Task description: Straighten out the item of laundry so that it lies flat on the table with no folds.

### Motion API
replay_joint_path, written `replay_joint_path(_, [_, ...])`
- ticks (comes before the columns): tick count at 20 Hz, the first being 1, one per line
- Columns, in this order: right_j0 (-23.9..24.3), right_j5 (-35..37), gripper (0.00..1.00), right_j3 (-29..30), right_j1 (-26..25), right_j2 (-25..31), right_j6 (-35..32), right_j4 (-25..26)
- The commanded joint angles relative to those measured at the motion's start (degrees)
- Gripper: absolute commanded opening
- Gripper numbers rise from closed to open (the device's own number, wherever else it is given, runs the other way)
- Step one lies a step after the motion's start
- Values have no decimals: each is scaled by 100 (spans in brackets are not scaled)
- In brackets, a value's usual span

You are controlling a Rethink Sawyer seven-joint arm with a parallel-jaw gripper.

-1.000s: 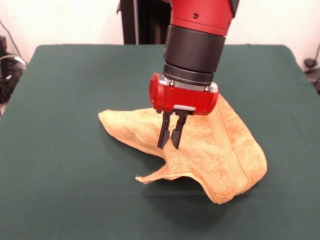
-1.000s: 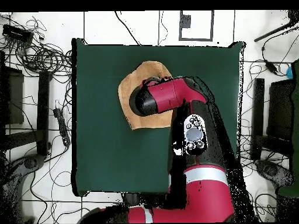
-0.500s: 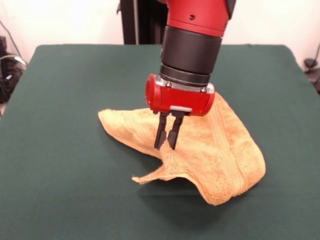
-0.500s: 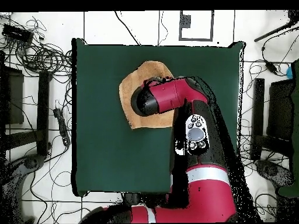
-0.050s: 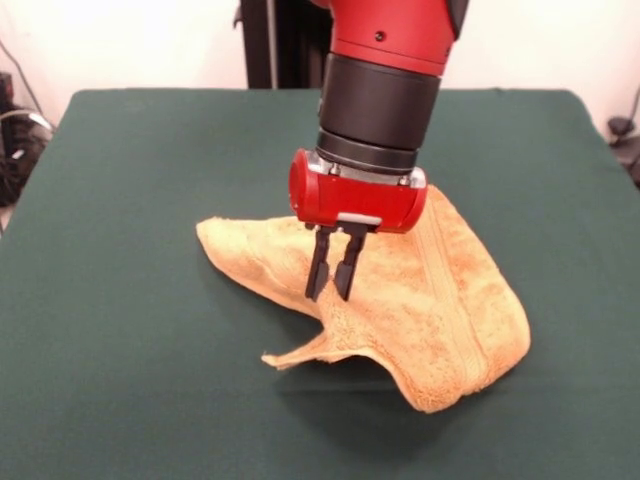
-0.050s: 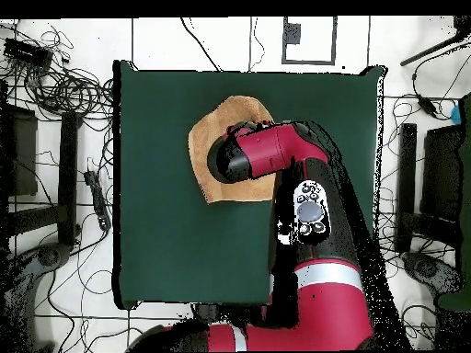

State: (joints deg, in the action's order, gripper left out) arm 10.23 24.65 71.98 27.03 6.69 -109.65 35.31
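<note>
near the middle of the green table (image 5: 130,150), the mustard towel (image 5: 450,310) lies crumpled rather than flat. in the front view its shape is irregular: one pointed corner reaches toward the picture's left, a thin flap sticks out at the near edge and stands slightly off the cloth, and the bulk spreads to the right with a rounded, folded-over near corner. a woven band runs diagonally across the right-hand portion.

the red and black arm descends from above and ends in the gripper (image 5: 329,290), positioned over the towel's left-centre region. the two dark fingers (image 5: 317,265) point downward, drawn close together with only a narrow gap between them. the tips reach the towel surface where a ridge of fabric rises; whether cloth is pinched between them cannot be told from the pictures.

in the overhead view, the arm's wrist covers the middle of the towel (image 6: 204,147), leaving its rim exposed. the gripper itself is hidden beneath the wrist.
</note>
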Motion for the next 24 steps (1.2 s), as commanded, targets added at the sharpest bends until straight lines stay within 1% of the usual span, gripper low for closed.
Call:
replay_joint_path(1, [5, -236, 100, 127, -252, 560, -50, -86])
replay_joint_path(6, [19, -184, 100, 148, -252, 580, -39, -136])
replay_joint_path(10, [-39, -187, 100, 96, -240, 516, -43, -80])
replay_joint_path(14, [-6, -24, 100, 163, -220, 537, -25, -165])
replay_joint_path(18, [164, 698, 100, 444, -236, 706, -20, -671])
replay_joint_path(21, [199, 1239, 100, 569, -271, 692, -95, -1064])
replay_joint_path(24, [204, 1447, 100, 619, -331, 632, -103, -1281])
